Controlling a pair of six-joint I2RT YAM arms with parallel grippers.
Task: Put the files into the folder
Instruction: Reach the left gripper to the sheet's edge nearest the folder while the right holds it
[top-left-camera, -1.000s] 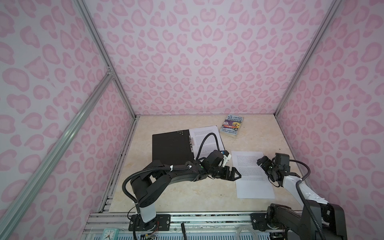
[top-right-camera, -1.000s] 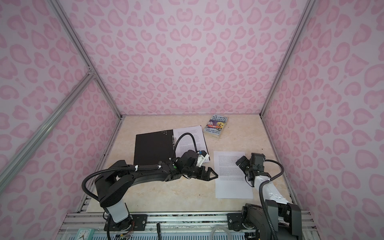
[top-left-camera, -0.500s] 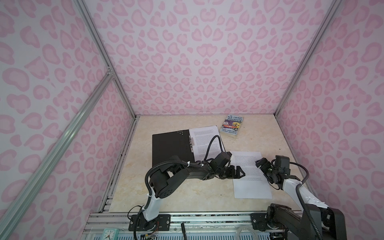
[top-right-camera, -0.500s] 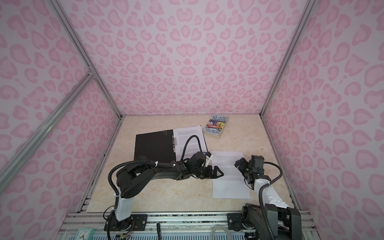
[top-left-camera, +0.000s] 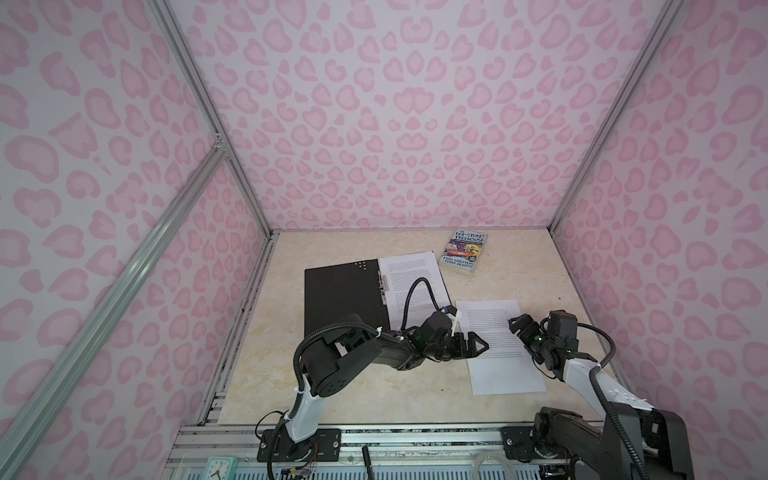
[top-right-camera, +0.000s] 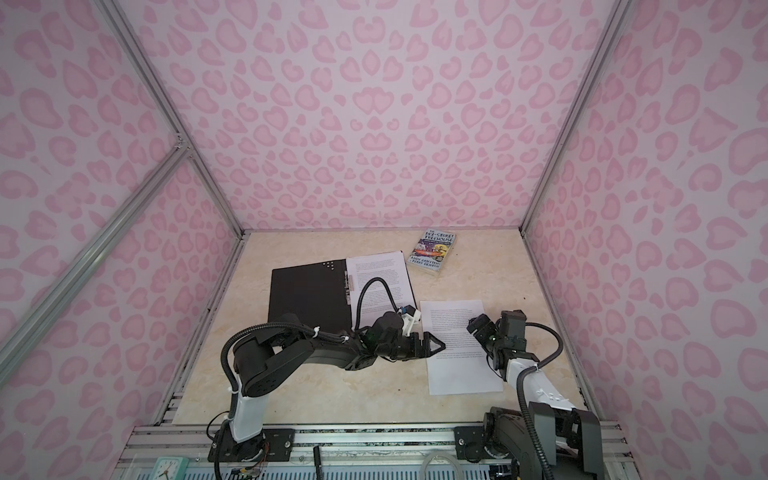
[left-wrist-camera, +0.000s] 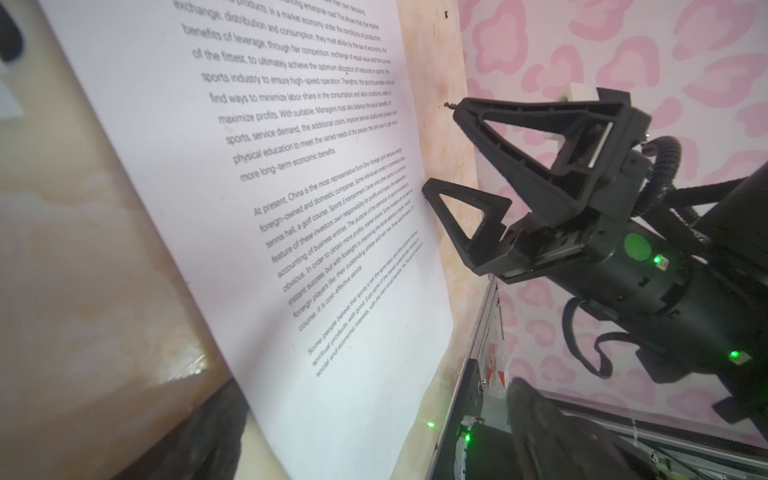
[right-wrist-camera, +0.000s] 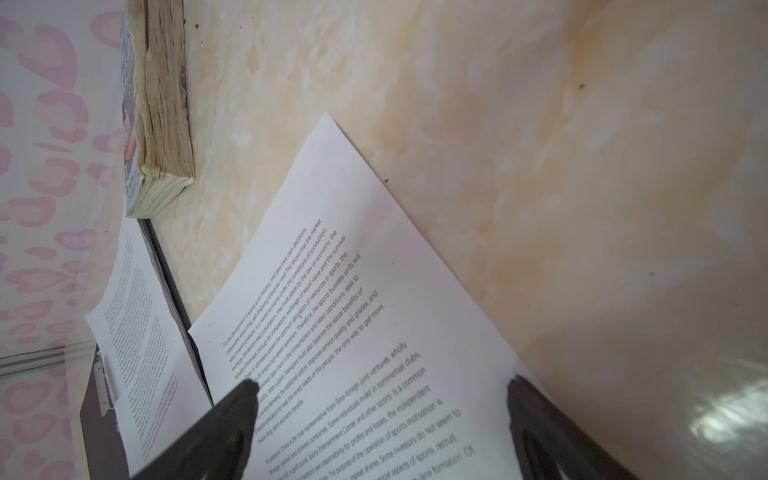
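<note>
The folder (top-left-camera: 340, 295) (top-right-camera: 307, 295) lies open with its black inside up. One printed sheet (top-left-camera: 411, 282) (top-right-camera: 380, 282) rests on its right half by the spine clip. A second of the files (top-left-camera: 498, 349) (top-right-camera: 461, 353) lies loose on the table to the right. My left gripper (top-left-camera: 478, 345) (top-right-camera: 434, 345) (left-wrist-camera: 380, 430) stands open and empty at that sheet's left edge. My right gripper (top-left-camera: 517, 328) (top-right-camera: 478, 328) (right-wrist-camera: 382, 390) (left-wrist-camera: 440, 153) is open low over its right side. One of its fingers (right-wrist-camera: 245, 395) is over the text, another sits at the paper's edge.
A paperback book (top-left-camera: 467, 251) (top-right-camera: 432, 251) (right-wrist-camera: 162, 124) lies at the back, just beyond the folder's far right corner. Pink patterned walls close in the marble-look table (top-left-camera: 374, 399) on three sides. The metal rail (top-left-camera: 415, 436) with both arm bases runs along the front.
The left arm's elbow has swung right and its gripper has edged right to the loose sheet's left edge. The right gripper has shifted slightly left over the sheet. Both stay open.
</note>
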